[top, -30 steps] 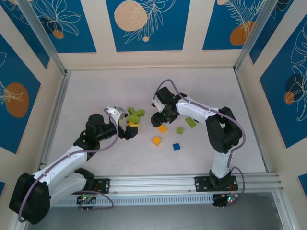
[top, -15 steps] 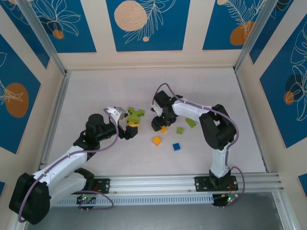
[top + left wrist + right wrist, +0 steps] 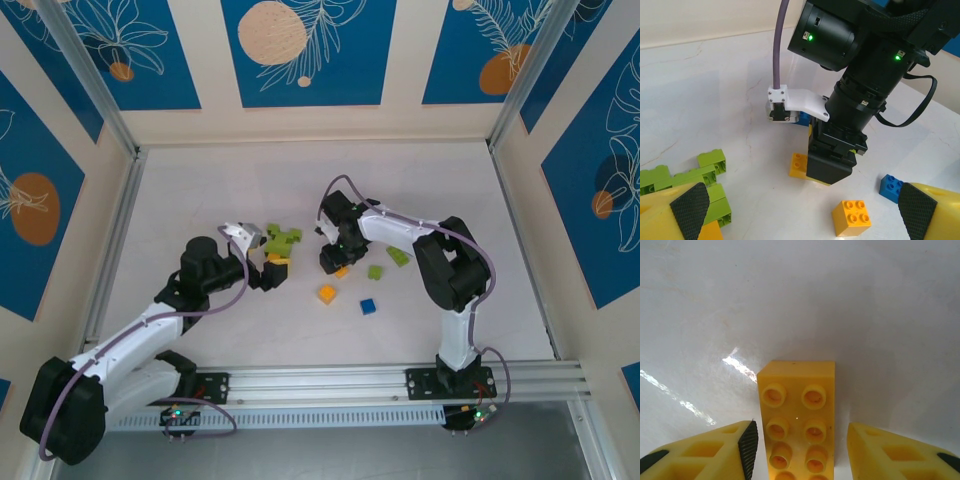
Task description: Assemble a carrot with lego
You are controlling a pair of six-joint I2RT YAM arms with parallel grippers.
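Your left gripper (image 3: 801, 207) is spread wide beside the lime green lego cluster (image 3: 283, 239), mid-table. Your right gripper (image 3: 799, 440) stands unclenched astride a flat orange brick (image 3: 797, 385), its right finger (image 3: 880, 450) clear of the brick. A blue brick (image 3: 368, 306) lies nearer the front edge.

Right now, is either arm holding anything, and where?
Nothing yet: the right end effector straddles an orange brick across its width, gap showing; the left end effector hangs open.
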